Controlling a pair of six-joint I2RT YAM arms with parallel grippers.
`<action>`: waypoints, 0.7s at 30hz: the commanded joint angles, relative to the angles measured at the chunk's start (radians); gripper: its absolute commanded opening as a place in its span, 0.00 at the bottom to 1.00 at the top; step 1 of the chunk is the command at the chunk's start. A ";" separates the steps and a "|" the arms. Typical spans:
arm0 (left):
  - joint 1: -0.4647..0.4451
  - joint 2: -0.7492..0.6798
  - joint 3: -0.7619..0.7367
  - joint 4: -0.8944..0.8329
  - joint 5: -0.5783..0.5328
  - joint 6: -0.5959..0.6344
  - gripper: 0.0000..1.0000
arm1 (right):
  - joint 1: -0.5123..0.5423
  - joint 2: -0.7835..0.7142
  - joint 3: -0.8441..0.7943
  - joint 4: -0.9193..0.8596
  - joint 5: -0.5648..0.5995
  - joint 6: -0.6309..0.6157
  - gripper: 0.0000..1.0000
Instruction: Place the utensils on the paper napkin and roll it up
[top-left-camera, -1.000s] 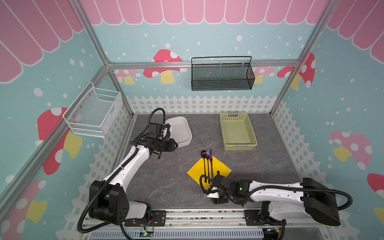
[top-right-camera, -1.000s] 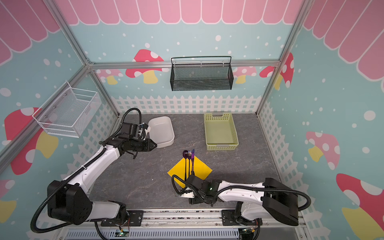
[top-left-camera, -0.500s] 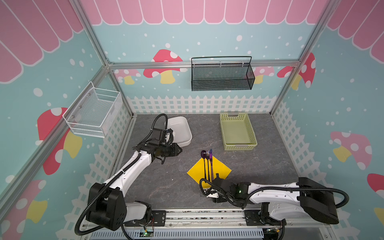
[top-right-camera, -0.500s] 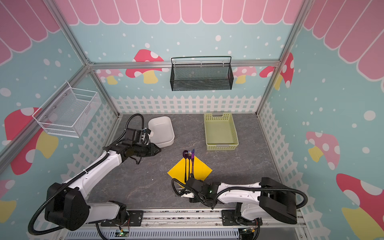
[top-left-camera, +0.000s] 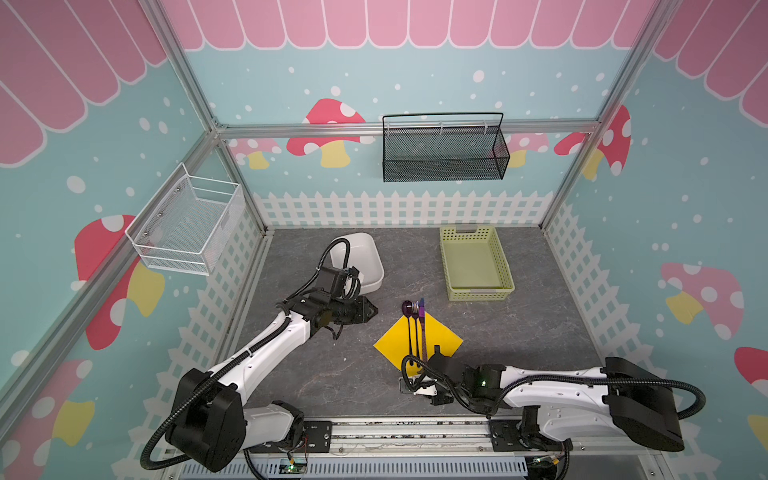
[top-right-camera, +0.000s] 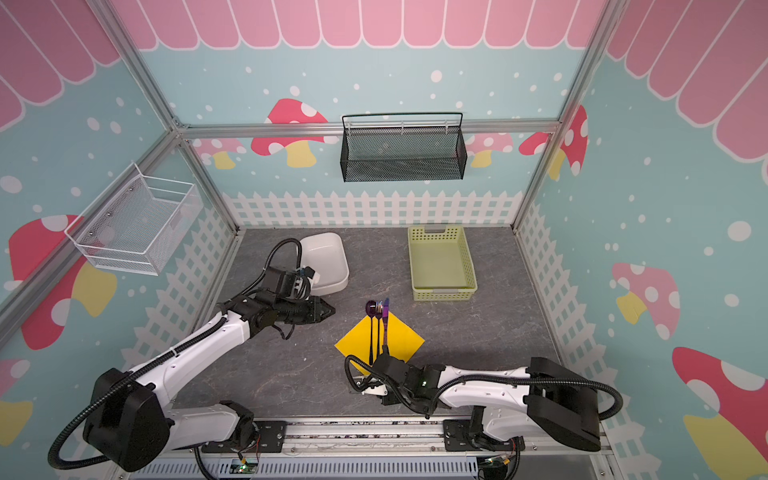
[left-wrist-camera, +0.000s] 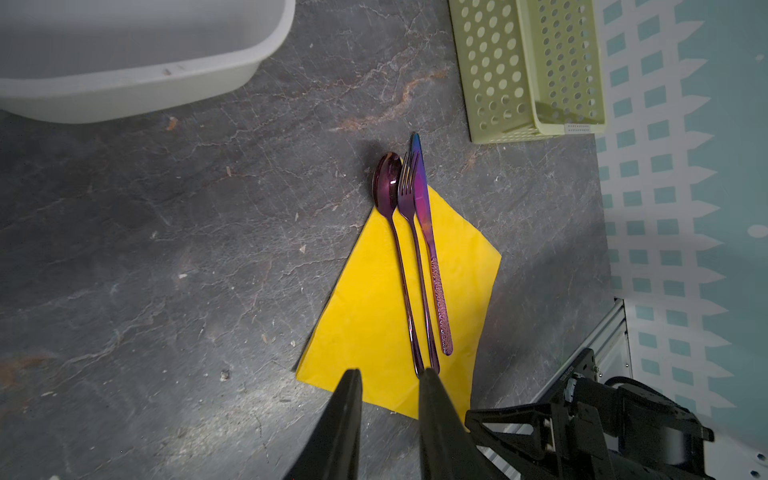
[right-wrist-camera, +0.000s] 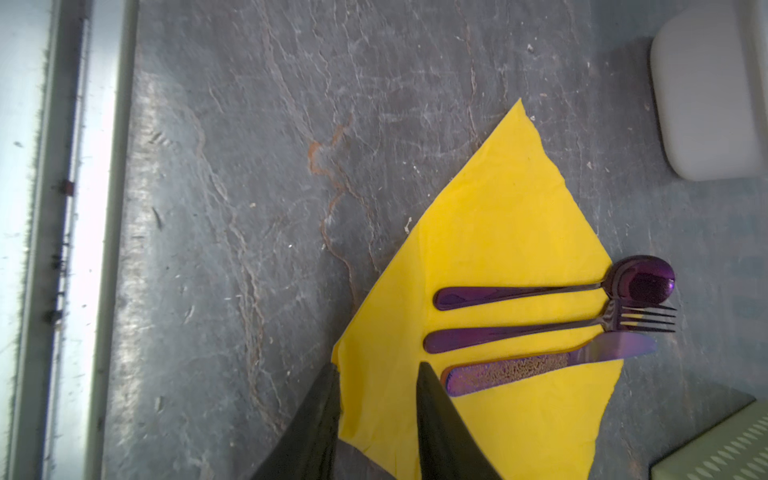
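Observation:
The yellow paper napkin (top-left-camera: 440, 338) (top-right-camera: 401, 338) lies flat as a diamond on the grey table. The utensils rest side by side along its middle: spoon (left-wrist-camera: 388, 187), fork (left-wrist-camera: 409, 183) and knife (left-wrist-camera: 422, 195). Their heads stick out past the far corner. My right gripper (right-wrist-camera: 378, 368) (top-left-camera: 432, 361) is low at the napkin's near corner. Its jaws stand narrowly apart, one fingertip (right-wrist-camera: 332, 374) at the paper's edge and the other on the sheet beside the knife handle (right-wrist-camera: 498, 374). My left gripper (left-wrist-camera: 390, 372) (top-left-camera: 373, 311) hovers left of the napkin, slightly open and holding nothing.
A white bin (top-left-camera: 357, 262) stands behind the left arm and a pale green perforated basket (top-left-camera: 476, 266) at the back right. A black mesh basket (top-left-camera: 444, 153) hangs on the back wall, a white wire basket (top-left-camera: 187, 226) on the left wall. A metal rail (top-left-camera: 395, 430) runs along the front edge.
The left arm has swung from beside the white bin toward the napkin. The right gripper has settled onto the napkin's near corner and its jaws have narrowed.

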 joint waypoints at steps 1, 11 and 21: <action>-0.003 -0.011 -0.014 0.032 -0.017 -0.024 0.27 | 0.006 0.000 -0.012 -0.015 -0.069 -0.011 0.32; -0.003 -0.022 -0.018 0.031 -0.022 -0.029 0.27 | 0.007 0.041 -0.009 -0.052 -0.134 -0.015 0.49; -0.003 -0.021 -0.019 0.032 -0.027 -0.031 0.27 | 0.007 0.081 -0.008 -0.047 -0.047 -0.021 0.42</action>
